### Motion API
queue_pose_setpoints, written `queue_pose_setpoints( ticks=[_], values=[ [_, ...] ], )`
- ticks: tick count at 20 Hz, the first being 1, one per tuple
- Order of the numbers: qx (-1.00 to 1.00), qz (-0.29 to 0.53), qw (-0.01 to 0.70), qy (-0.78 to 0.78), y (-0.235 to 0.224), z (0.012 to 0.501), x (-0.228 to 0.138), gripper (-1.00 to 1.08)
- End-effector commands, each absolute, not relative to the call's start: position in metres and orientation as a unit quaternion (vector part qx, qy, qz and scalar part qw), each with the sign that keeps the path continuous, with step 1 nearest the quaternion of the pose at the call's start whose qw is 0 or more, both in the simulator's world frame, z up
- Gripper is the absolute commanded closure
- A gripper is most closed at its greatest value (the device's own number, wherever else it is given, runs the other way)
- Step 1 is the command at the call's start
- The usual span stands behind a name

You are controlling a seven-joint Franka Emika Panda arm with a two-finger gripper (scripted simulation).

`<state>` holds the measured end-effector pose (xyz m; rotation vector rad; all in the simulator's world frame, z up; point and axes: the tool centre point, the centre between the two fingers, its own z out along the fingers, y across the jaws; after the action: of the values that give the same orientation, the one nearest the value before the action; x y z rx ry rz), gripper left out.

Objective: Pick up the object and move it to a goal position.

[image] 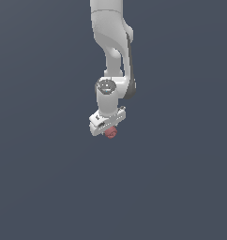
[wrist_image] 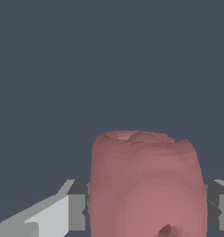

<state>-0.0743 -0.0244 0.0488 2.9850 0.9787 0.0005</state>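
Observation:
The object point(image: 110, 132) is a small dull red-pink lumpy ball showing just under the white gripper point(image: 109, 131) in the exterior view, near the middle of the picture. In the wrist view the object point(wrist_image: 146, 185) fills the space between the two fingers point(wrist_image: 77, 212), which press against its sides. The gripper is shut on it. The white arm point(image: 113, 42) comes down from the top of the exterior view. No goal marker shows in either view.
A plain dark grey-blue ground point(image: 49, 187) fills both views, with no other objects, walls or edges showing.

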Motion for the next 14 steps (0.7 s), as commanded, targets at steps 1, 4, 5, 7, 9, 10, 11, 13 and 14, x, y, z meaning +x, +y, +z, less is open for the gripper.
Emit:
queue_pose_setpoints(
  ticks=[1,4,5,7,9,10,11,13,14],
  values=[
    [0.950,0.000,0.000,0.312,-0.0241,0.0478,-0.0744,1.08],
    [0.950,0.000,0.000,0.312,-0.0241,0.0478,-0.0744,1.08],
    [0.950,0.000,0.000,0.312,-0.0241,0.0478,-0.0744,1.08],
    [0.950,0.000,0.000,0.312,-0.0241,0.0478,-0.0744,1.08],
    [0.950,0.001,0.000,0.312,-0.0244,0.0488,-0.0739,1.08],
    [0.950,0.001,0.000,0.312,-0.0242,0.0490,-0.0738,1.08],
    [0.950,0.001,0.000,0.312,-0.0237,0.0498,-0.0735,1.08],
    [0.950,0.001,0.000,0.312,-0.0217,0.0528,-0.0721,1.08],
    [0.950,0.001,0.000,0.312,-0.0202,0.0550,-0.0711,1.08]
  ],
)
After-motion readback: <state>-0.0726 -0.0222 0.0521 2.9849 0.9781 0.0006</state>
